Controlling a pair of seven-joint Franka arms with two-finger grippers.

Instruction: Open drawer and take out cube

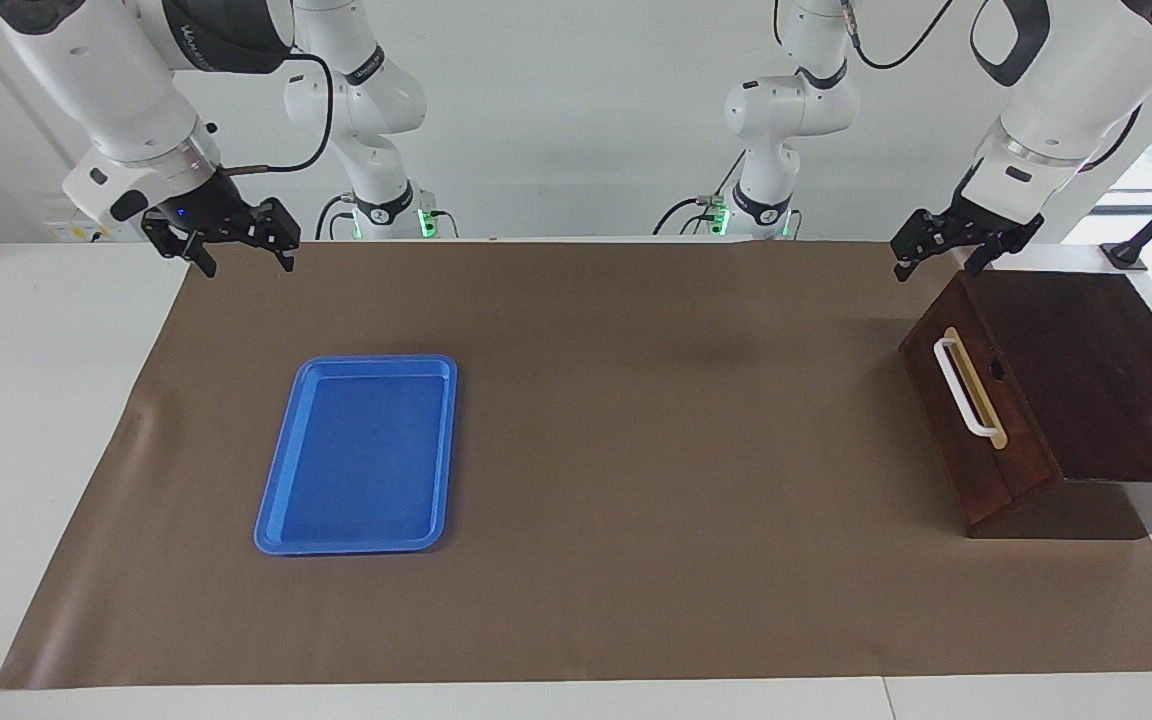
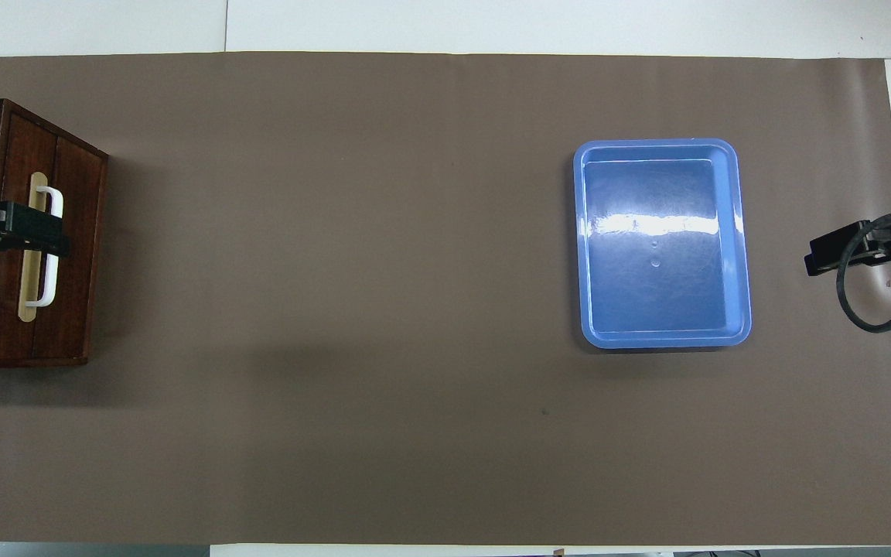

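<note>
At the left arm's end of the table, the drawer (image 1: 971,415) stood closed; the cube was not visible. The left gripper (image 1: 939,258) hung spread above the box, the right gripper (image 1: 246,250) waited spread and empty. Next move, by judgement: descend and grasp the white handle (image 1: 966,388).

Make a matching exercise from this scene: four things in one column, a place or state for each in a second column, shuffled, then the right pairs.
Things
1. drawer
2. blue tray
3. left gripper
4. right gripper

Places or states
A. open, raised over the edge of the brown mat at the right arm's end
B. shut, its white handle untouched
C. empty, flat on the mat toward the right arm's end of the table
D. open, raised over the dark wooden box

Pairs: 1-B, 2-C, 3-D, 4-A
</note>
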